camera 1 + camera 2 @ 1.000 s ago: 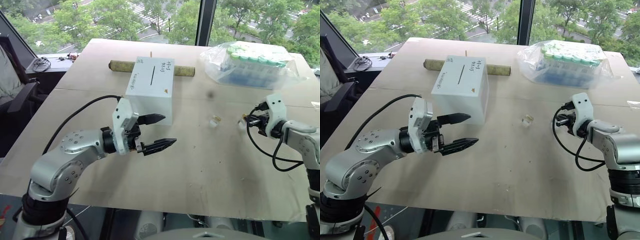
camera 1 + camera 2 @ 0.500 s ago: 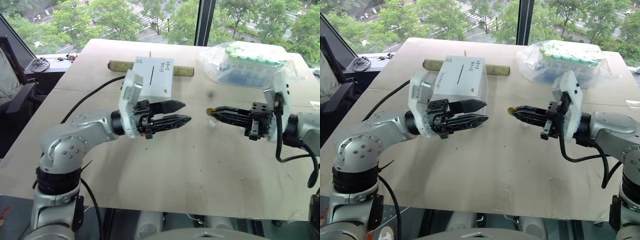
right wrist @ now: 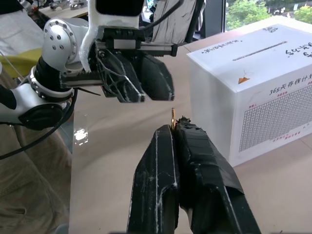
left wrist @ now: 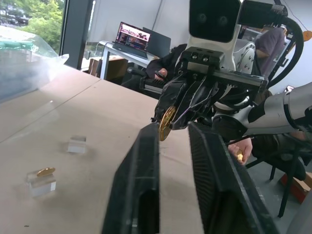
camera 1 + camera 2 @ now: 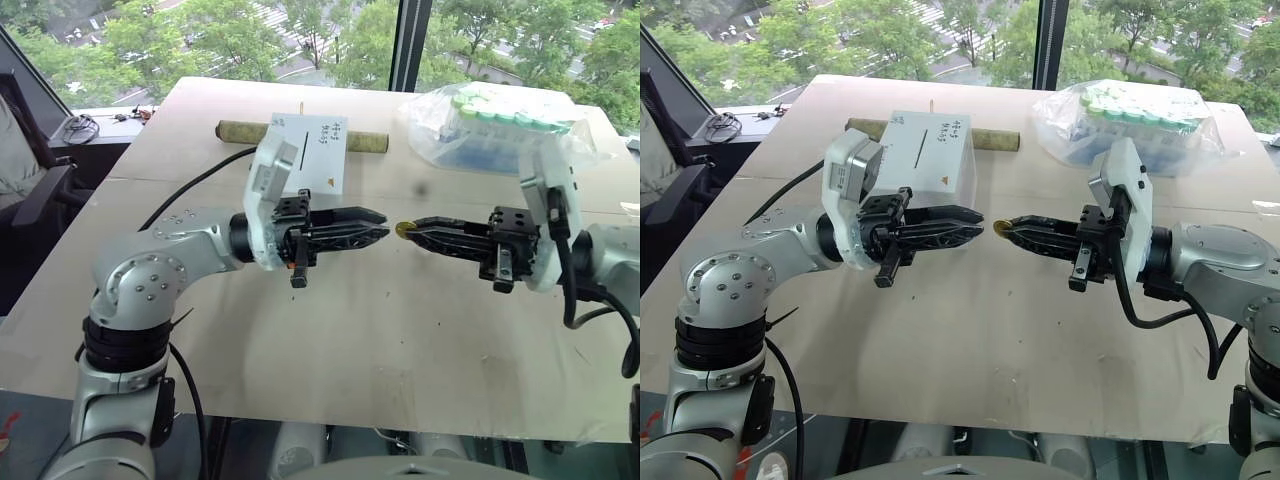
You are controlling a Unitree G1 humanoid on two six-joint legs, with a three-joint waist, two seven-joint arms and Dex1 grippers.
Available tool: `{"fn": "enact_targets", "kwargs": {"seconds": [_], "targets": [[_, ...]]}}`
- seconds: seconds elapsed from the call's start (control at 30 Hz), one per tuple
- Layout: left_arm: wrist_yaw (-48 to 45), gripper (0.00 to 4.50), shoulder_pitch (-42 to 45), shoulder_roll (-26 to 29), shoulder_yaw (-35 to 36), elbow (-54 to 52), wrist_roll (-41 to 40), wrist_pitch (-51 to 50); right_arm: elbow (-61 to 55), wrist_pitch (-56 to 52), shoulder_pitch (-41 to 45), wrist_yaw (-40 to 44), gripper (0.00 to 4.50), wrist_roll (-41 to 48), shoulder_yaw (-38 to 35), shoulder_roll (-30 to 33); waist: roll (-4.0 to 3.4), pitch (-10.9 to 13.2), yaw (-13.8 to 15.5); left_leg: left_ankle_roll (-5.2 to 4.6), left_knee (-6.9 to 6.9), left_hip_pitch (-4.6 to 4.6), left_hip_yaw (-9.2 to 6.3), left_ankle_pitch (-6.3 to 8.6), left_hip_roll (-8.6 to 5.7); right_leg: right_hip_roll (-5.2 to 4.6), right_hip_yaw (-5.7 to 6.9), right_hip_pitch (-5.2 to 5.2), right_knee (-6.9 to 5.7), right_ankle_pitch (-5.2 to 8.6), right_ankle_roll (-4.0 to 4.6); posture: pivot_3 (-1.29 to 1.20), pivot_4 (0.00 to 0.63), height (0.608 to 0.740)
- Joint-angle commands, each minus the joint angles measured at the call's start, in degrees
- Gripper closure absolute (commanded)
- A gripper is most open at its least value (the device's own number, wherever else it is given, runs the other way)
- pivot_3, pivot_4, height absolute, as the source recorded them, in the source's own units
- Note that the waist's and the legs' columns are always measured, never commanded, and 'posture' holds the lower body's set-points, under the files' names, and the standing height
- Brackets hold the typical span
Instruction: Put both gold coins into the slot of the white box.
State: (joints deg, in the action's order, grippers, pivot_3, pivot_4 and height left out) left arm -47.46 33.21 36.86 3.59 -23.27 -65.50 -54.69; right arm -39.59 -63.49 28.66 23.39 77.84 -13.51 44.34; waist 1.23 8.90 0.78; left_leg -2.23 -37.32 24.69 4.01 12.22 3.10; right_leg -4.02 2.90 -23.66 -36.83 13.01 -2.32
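1. Wide wooden surface point(image 5: 400, 350), carrying everything else.
2. One clear bag of green-capped tubes point(image 5: 500, 130) at the far right; no part in the task.
3. One white box point(image 5: 930, 170), far side of the surface, partly behind the left arm. Stiff cardboard, probably light, so liable to slide if pushed from the side.
4. One olive-brown roll point(image 5: 245, 131) lying just behind the box.
5. Left tool point(image 5: 384, 223): level, pointing right, fingers apart by a narrow gap, nothing between them. Tips close to the coin in the other tool, not touching it as far as can be told.
6. Right tool point(image 5: 412, 226): level, pointing left, clamped tight at the very tips on one coin.
7. Two small clear blocks point(image 4: 77, 144) on the surface, seen past the left tool.
8. Two gold coins.
   - First coin point(image 5: 404, 229): in the air above the surface, between the two tools, standing on edge with most of the disc jutting past the right tips.
   - Second coin point(image 4: 46, 171): lying flat on top of the nearer clear block.
   - Handling, as a judgement: thin, hard, smooth metal, very light, quick to slip or flip. Best pinched across the flat faces near one rim, leaving the opposite edge free to enter the slit.
9. One slot point(image 5: 925, 143): thin black line across the box top. Narrow enough to demand the coin edge-on and lined up with it.
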Motion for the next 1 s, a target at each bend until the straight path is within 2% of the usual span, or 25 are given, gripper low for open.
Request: {"fn": "enact_targets", "kwargs": {"seconds": [0.03, 1.0], "targets": [[-1.03, 3.54, 0.72, -0.21, -0.19, -0.46, 0.53, 0.89, -1.42, 2.61, 0.19, 0.10, 4.50, 2.12, -0.11, 1.37, 0.00, 0.00, 0.00, 0.00, 0.00, 0.00, 0.00, 0.00, 0.00, 0.00, 0.00, 0.00, 0.00, 0.00, 0.00, 0.00, 0.150, 0.740], [-1.28, 3.54, 2.08, -1.92, -1.60, -1.17, 0.00, -1.34, -0.56, 6.74, 4.74, -3.49, 4.50, 8.48, 4.94, 5.06, 0.03, 0.02, 0.01, 0.00, 0.00, 0.01, -0.01, 0.00, 0.01, -0.01, 0.00, -0.01, 0.01, 0.01, 0.01, 0.00, 0.150, 0.740]]}}
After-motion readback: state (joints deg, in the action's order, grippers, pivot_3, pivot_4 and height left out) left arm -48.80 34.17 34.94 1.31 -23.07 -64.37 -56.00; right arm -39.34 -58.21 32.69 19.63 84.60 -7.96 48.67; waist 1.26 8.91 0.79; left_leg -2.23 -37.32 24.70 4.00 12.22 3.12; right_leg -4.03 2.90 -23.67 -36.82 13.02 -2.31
